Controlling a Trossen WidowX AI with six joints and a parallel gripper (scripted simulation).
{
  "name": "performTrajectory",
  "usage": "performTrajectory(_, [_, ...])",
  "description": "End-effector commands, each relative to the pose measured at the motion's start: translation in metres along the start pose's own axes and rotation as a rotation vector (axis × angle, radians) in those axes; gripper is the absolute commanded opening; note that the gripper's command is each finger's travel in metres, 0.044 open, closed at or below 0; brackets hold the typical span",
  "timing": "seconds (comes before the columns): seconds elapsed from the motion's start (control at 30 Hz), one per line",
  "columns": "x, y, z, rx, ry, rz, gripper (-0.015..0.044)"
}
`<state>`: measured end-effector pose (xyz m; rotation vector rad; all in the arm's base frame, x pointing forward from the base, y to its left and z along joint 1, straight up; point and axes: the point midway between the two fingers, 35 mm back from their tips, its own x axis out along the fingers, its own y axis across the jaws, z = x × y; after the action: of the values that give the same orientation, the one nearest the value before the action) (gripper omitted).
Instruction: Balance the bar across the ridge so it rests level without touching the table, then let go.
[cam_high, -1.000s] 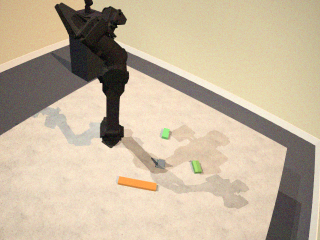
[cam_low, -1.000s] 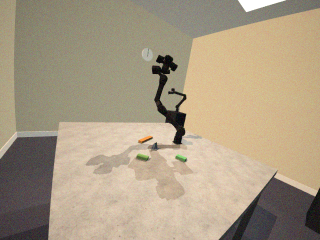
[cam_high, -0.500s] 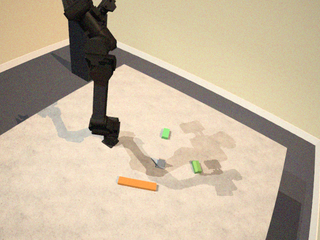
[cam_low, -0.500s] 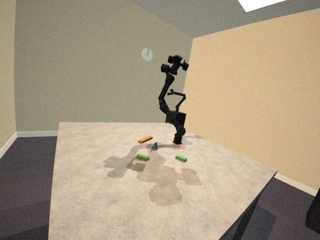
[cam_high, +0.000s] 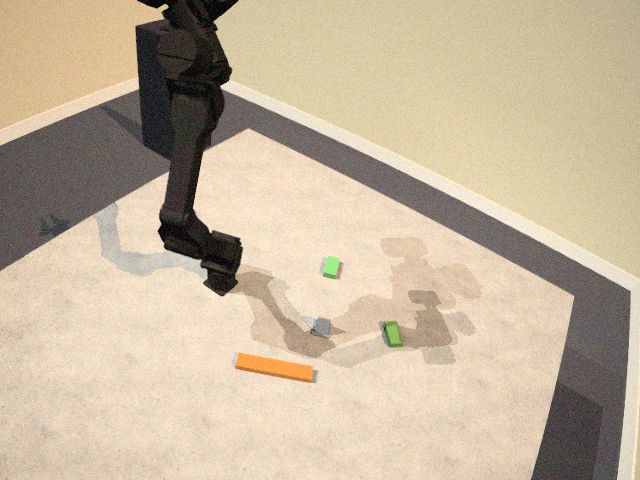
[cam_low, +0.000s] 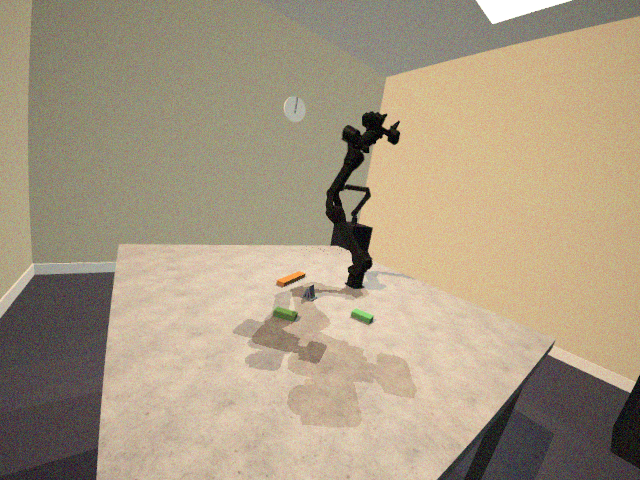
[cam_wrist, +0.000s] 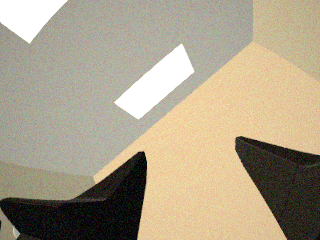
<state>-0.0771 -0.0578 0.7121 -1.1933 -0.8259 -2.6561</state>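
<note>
1. Gripper: raised high above the table, at the top of the arm, well apart from every object. The wrist view looks up past both fingers at the ceiling, a bright ceiling panel and a tan wall. The jaws stand partly spread with open space between them; nothing is held.
2. Arm: in the exterior view it rises from its foot near the far right side of the table, leans up and ends with the wrist pointing toward the tan wall. In the top view the upper links run out of frame at the top edge; only the lower link and base show clearly.
3. Bar: orange, long and flat, lying on the table, nearer the camera in the top view than the ridge. It is not touching the ridge; a clear gap separates them.
4. Ridge: small grey wedge standing on the table, inside the arm's shadow, between the bar and the two green blocks.
5. Green block A: light green, beyond the ridge in the top view, lying flat.
6. Green block B: darker green, to the right of the ridge in the top view, lying flat.
7. Surroundings: dark pedestal behind the arm; round wall clock on the far wall.
</note>
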Motion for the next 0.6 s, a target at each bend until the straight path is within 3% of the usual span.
performTrajectory(0.0, [0.007,-0.028,0.009,-0.059,-0.043,-0.084,0.0315])
performTrajectory(0.57, [0.0,-0.142,0.058,-0.291,-0.21,-0.462,0.0315])
